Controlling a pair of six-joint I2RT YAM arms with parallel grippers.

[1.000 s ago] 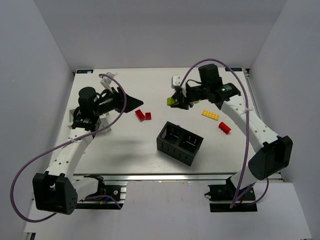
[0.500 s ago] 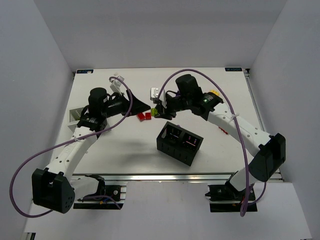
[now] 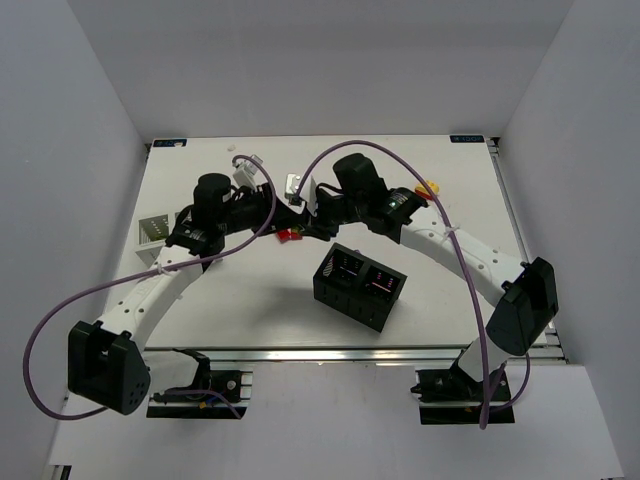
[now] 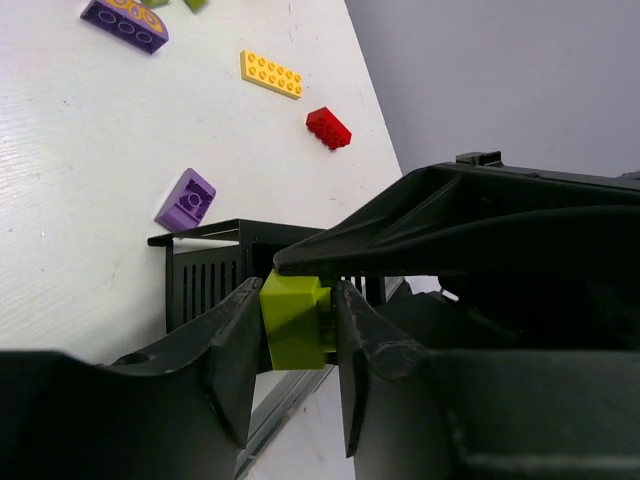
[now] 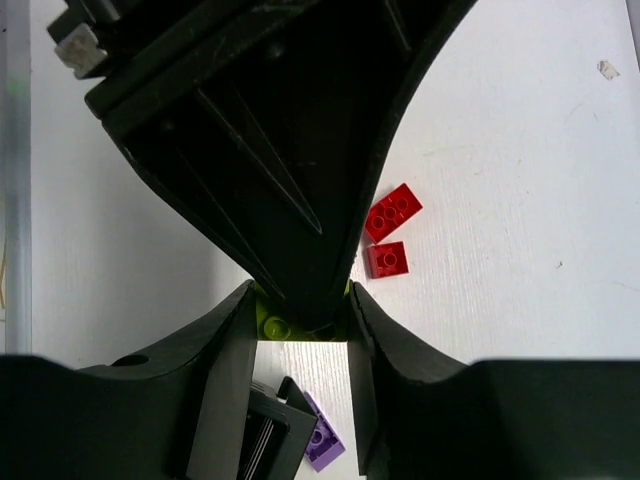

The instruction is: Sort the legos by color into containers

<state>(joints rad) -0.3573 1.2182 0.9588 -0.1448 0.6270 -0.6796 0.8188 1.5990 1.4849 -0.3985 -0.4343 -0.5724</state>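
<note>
My two grippers meet above the table's middle, left gripper (image 3: 281, 213) facing right gripper (image 3: 302, 220). A lime green lego (image 4: 295, 322) sits between the left gripper's (image 4: 297, 300) fingers, with a right finger lying over its top. In the right wrist view the same lime lego (image 5: 272, 326) spans the right gripper's (image 5: 300, 300) fingers, with the left fingers wedged in front. Both grippers are shut on it. The black two-compartment box (image 3: 360, 285) stands just below. Two red legos (image 3: 290, 236) lie under the grippers.
The white box (image 3: 153, 232) stands at the left edge. A purple lego (image 4: 186, 198) lies by the black box (image 4: 205, 275), with a yellow plate (image 4: 272, 73), a red lego (image 4: 328, 128) and a purple plate (image 4: 124, 22) beyond. Two red legos (image 5: 392, 212) show in the right wrist view.
My right gripper carried the lime lego left from the back right to the middle. My left gripper swung right to meet it, and its fingers now grip the same lego.
</note>
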